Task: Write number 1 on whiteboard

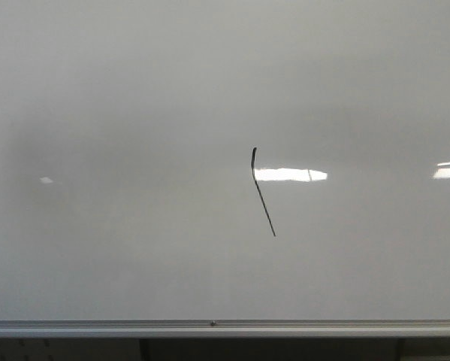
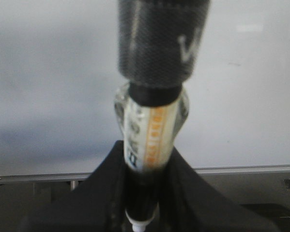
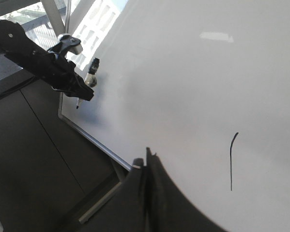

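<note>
Since the number 1 [image 1: 263, 192] already sits mid-whiteboard [image 1: 119, 248], the left gripper [image 2: 142, 193], clenched on the marker [image 2: 149, 137], hangs clear off the board's edge; stroke runs near-vertical, closer to the empty, closed right gripper [image 3: 145, 166]. Marker tip blurred, cap state unclear.

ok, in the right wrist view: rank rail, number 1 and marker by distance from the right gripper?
1. the rail, close beside the right gripper
2. the number 1, out on the whiteboard
3. the marker, far off in the left gripper
</note>
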Robot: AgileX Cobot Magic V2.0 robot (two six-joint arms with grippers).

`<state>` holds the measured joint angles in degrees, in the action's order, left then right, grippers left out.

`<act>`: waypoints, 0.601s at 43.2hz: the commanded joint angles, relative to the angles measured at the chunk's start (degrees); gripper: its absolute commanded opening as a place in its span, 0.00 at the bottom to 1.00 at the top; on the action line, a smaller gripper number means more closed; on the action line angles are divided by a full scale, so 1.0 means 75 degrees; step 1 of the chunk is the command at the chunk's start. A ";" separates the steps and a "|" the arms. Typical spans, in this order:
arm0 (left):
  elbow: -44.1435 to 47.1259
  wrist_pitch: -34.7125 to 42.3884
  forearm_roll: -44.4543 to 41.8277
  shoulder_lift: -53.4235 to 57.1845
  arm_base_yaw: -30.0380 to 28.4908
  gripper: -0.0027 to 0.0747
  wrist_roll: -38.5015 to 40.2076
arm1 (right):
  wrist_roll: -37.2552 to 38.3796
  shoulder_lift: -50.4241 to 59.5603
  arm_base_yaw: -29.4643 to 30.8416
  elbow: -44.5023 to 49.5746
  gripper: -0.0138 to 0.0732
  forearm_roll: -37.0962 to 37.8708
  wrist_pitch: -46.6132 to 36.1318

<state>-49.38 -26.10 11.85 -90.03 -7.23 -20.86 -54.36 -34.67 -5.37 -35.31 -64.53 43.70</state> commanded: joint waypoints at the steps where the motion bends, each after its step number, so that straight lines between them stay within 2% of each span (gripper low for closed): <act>1: -0.0424 0.0483 0.0059 -0.0327 -0.0018 0.01 -0.0002 | -0.0009 -0.0007 0.0038 -0.0191 0.09 -0.0406 -0.0288; 14: -0.0683 0.0666 0.0123 -0.0971 -0.0018 0.03 -0.0002 | -0.0009 -0.0007 0.0038 -0.0191 0.09 -0.0406 -0.0306; 19: -0.0698 0.0709 0.0159 -0.0971 -0.0018 0.13 -0.0002 | -0.0009 -0.0007 0.0038 -0.0191 0.09 -0.0406 -0.0340; 26: -0.0698 0.0811 0.0175 -0.0971 -0.0018 0.34 -0.0002 | -0.0009 -0.0007 0.0038 -0.0191 0.09 -0.0406 -0.0457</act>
<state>-52.80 -23.35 12.17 -99.58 -7.23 -21.10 -54.36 -34.67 -5.37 -35.31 -64.53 42.57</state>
